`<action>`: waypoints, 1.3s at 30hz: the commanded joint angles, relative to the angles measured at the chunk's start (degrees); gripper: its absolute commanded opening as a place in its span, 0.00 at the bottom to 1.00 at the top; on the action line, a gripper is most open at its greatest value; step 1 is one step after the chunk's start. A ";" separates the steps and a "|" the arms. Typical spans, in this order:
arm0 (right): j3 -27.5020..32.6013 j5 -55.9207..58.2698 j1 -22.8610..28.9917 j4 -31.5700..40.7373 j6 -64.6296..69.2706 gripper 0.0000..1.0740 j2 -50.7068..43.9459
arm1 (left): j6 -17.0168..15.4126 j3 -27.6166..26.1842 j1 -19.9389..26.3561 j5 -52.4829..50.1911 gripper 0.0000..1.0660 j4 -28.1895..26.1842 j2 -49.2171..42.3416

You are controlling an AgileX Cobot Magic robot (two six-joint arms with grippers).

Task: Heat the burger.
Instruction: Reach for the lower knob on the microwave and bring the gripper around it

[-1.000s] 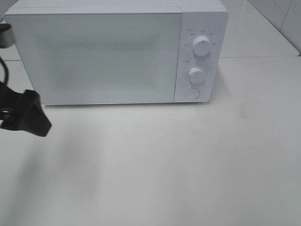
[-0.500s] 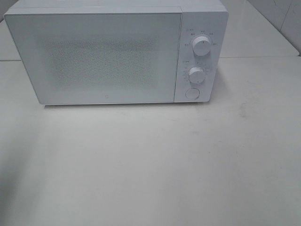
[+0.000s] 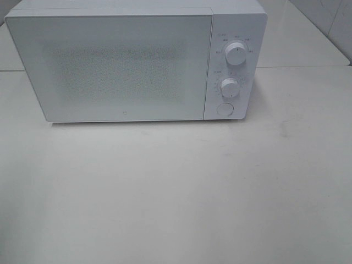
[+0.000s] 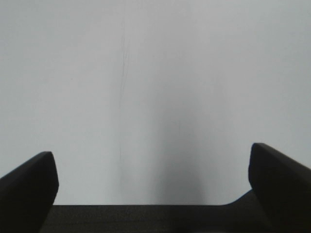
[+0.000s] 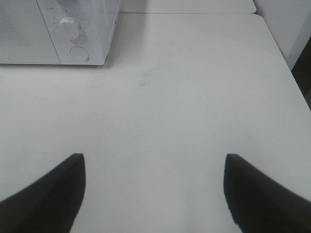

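Although the whole task turned on it, the burger showed in none of the views. Whether it sat behind the shut frosted door [image 3: 115, 66] of the white box-shaped microwave oven [image 3: 236, 16] could not be told. That oven stood toward the far edge of the pale, smooth surface [image 3: 176, 198]. Its right-hand panel carried an upper white dial [image 3: 236, 53], a lower white dial [image 3: 229, 88] and a round push button [image 3: 224, 109].

The left tool [image 4: 153, 155] was spread fully wide over a bare pale expanse, holding nothing. The right tool [image 5: 154, 158] was likewise wide open and empty, well apart from the panel.

Turning a dial with no burger inside would probably run the oven empty. A tool slipping on a small knob could overshoot the setting or shove the oven along the smooth surface.

Grey markings ringed both dials and a tiny mark sat low on the door, all too small to read.
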 commanded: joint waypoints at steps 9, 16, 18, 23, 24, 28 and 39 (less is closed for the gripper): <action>0.11 -0.57 -0.52 -0.11 0.06 0.71 -1.72 | 0.17 1.49 0.11 2.52 0.94 -0.63 -17.36; 0.11 -0.57 -0.52 -0.11 0.06 0.71 -1.72 | 3.27 1.60 0.11 2.52 0.94 -2.81 -24.18; 0.11 -0.57 -0.52 -0.11 0.06 0.71 -1.72 | 5.33 1.60 0.11 2.52 0.94 -4.47 -26.70; 0.11 -0.57 -0.52 -0.11 0.06 0.71 -1.72 | 5.33 1.60 0.11 2.46 0.94 -4.47 -30.25; 0.11 -0.57 -0.52 -0.11 0.06 0.71 -1.72 | 5.27 1.60 0.11 2.46 0.94 -4.47 -31.34; 0.11 -0.57 -0.52 -0.11 0.06 0.71 -1.66 | 5.33 1.60 0.11 2.46 0.94 -4.64 -31.00; 0.11 -0.57 -0.52 -0.11 0.06 0.71 -1.49 | 5.33 1.60 0.11 2.46 0.94 -4.64 -31.17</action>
